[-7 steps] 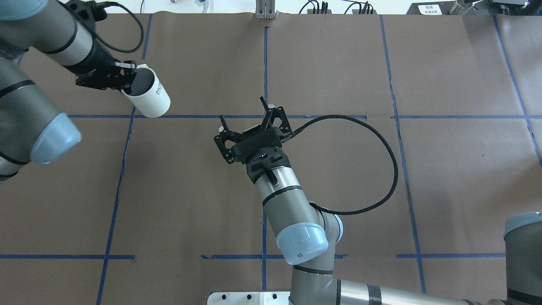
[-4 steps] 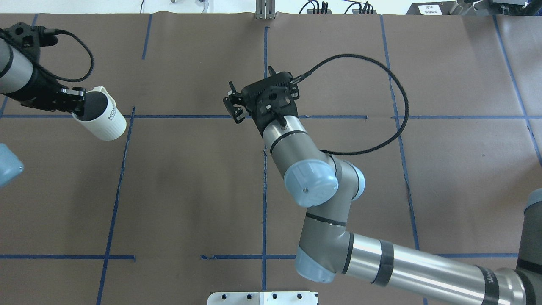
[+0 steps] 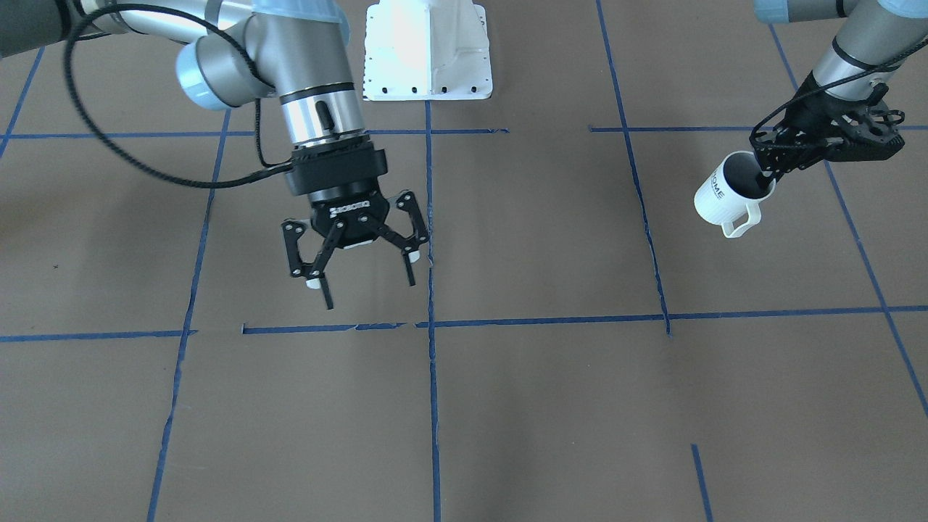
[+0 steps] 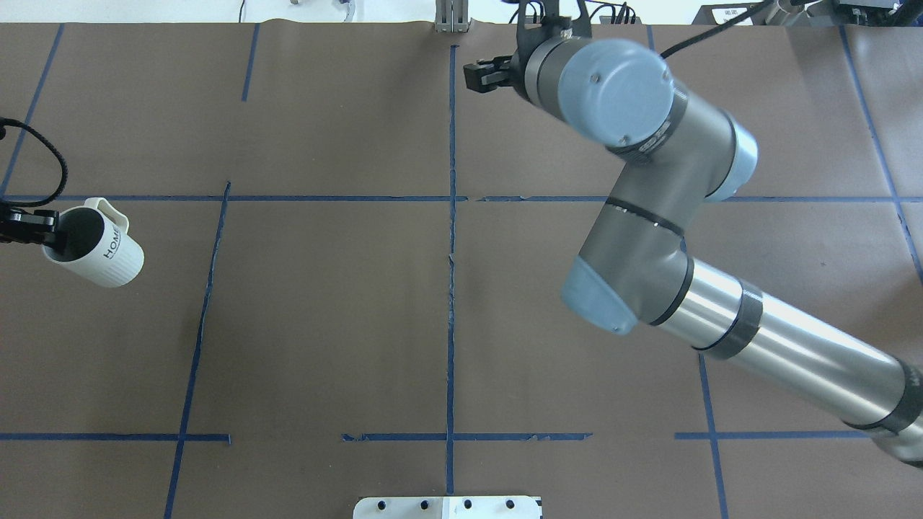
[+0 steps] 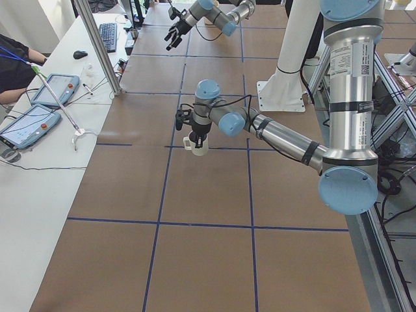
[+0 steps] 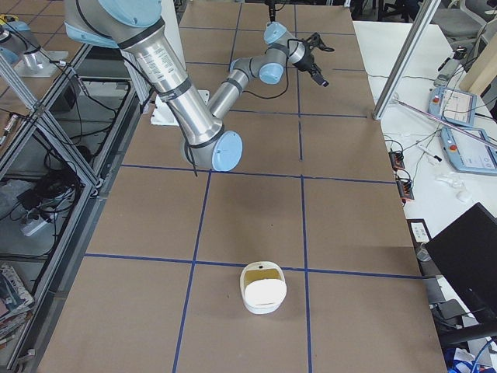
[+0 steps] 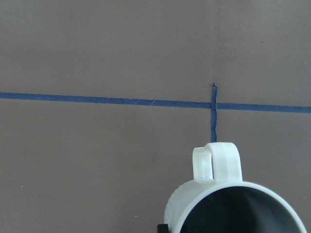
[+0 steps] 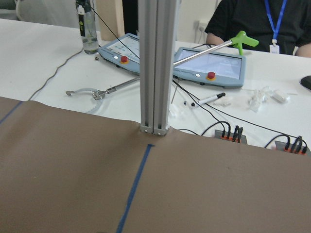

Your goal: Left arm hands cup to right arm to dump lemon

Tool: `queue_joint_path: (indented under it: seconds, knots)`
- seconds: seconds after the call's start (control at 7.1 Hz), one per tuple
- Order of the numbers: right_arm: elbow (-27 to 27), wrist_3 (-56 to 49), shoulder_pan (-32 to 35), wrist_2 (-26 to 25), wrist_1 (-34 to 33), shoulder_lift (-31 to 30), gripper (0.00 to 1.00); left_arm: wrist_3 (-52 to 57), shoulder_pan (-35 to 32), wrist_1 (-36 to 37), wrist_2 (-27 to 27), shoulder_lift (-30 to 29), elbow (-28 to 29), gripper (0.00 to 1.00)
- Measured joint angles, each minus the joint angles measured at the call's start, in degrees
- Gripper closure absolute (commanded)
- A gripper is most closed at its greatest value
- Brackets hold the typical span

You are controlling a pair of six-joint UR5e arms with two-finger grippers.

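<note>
Overhead exterior: cup about upright, mouth toward left gripper.

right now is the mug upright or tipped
Upright. The cup hangs about upright from the left gripper, which pinches its rim; the overhead view shows its side and dark mouth together.

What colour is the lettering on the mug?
Dark, on the white mug; it shows best in the overhead exterior view.

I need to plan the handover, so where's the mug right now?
In the overhead view the cup is at the far left edge, held about upright by the left pincer, far from the open right pincer.
</note>
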Motion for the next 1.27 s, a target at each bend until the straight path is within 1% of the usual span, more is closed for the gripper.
queue_joint_path:
  seconds: [0.14,0.28,0.42,0.56,0.7,0.85,0.99,1.27]
  knots:
    - [0.2,-0.5,6.4,12.4,-5.0,-0.2,0.00,0.0,0.0,-5.9,0.0,1.2,3.8,1.00]
    - [0.2,-3.0,11.8,22.9,-8.1,-0.8,0.00,0.0,0.1,-10.6,0.0,1.1,7.7,1.00]
    - [0.1,-8.0,15.7,29.2,-9.6,-2.0,0.00,0.1,0.1,-13.2,0.0,0.9,10.2,1.00]
    - [-0.1,-13.2,18.4,32.7,-10.8,-3.2,0.00,0.1,0.0,-14.0,0.0,0.8,11.6,1.00]
    - [-0.3,-18.5,21.1,36.2,-12.5,-4.2,0.00,0.4,0.0,-14.5,0.1,0.7,13.1,0.97]
    - [-0.8,-23.7,23.5,39.7,-14.0,-4.9,0.00,1.5,0.0,-14.8,0.2,0.5,14.8,0.83]
    - [-1.5,-27.7,25.4,42.5,-14.7,-5.7,0.00,2.9,0.0,-14.9,0.2,0.2,16.1,0.01]
    - [-2.0,-34.0,28.0,46.7,-15.0,-7.4,0.00,5.1,-0.9,-14.5,-0.3,-0.1,16.5,0.00]
